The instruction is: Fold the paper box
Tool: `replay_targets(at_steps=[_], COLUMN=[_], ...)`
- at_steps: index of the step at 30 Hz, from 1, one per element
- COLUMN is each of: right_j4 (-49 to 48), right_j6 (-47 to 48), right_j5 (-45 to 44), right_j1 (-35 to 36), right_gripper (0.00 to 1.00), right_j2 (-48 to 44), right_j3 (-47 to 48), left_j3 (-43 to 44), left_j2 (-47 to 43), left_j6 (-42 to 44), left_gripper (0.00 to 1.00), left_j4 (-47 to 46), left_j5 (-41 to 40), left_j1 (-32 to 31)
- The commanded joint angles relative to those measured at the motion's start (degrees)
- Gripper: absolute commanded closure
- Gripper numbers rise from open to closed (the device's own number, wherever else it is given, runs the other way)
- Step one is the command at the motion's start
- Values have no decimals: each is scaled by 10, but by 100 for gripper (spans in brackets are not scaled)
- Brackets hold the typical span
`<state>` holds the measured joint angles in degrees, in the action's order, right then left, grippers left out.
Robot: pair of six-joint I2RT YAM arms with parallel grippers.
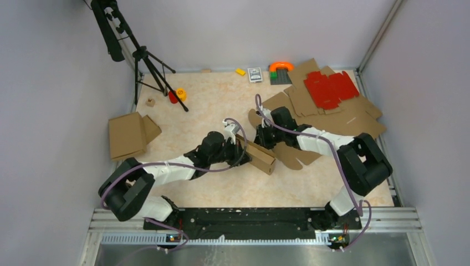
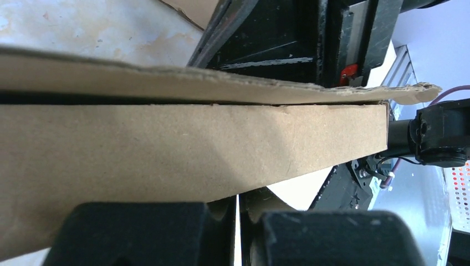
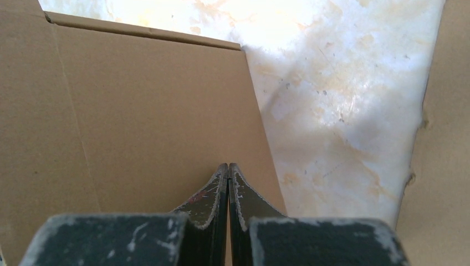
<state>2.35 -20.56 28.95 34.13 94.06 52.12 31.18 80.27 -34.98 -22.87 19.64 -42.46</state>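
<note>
Plain brown cardboard die-cut paper box (image 1: 261,158) mid-frame on marbled worktop (image 1: 221,108), long wall raised. Left claw (image 2: 238,210) and right claw (image 3: 228,169) both squeezed together against it. Best: right presses against far wall, left pushes wall along crease.

Bench (image 1: 210,105), overhead view. Far left: black tripod (image 1: 145,58), with a red-and-yellow item (image 1: 177,95) by one foot and a small wooden cube (image 1: 150,102) nearby. Left edge: a folded brown carton (image 1: 128,134). Far edge: yellow block (image 1: 240,71), small patterned box (image 1: 255,74), and an orange ring (image 1: 281,66) on a grey baseplate (image 1: 281,78) (green bricks beside it). Right: red die-cut sheet (image 1: 331,88) lying on overlapping flat cardboard sheets (image 1: 360,119).
</note>
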Motion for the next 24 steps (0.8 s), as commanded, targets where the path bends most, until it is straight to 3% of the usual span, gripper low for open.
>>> replay_targets(at_steps=[1, 7, 12, 24], right_j4=[49, 59, 54, 6], right_j6=[17, 8, -11, -73], right_j5=[-11, 4, 24, 125], right_j1=[5, -29, -57, -90], right_gripper=[100, 98, 85, 65], right_j2=[-48, -88, -126, -182], right_j3=[13, 9, 4, -32], left_j3=[10, 8, 9, 30], left_j2=[-39, -58, -53, -41], left_j6=[4, 5, 8, 24], left_gripper=[100, 98, 98, 98], left_j4=[0, 16, 14, 16], left_j5=[-11, -11, -10, -5], left_j1=[1, 1, 2, 4])
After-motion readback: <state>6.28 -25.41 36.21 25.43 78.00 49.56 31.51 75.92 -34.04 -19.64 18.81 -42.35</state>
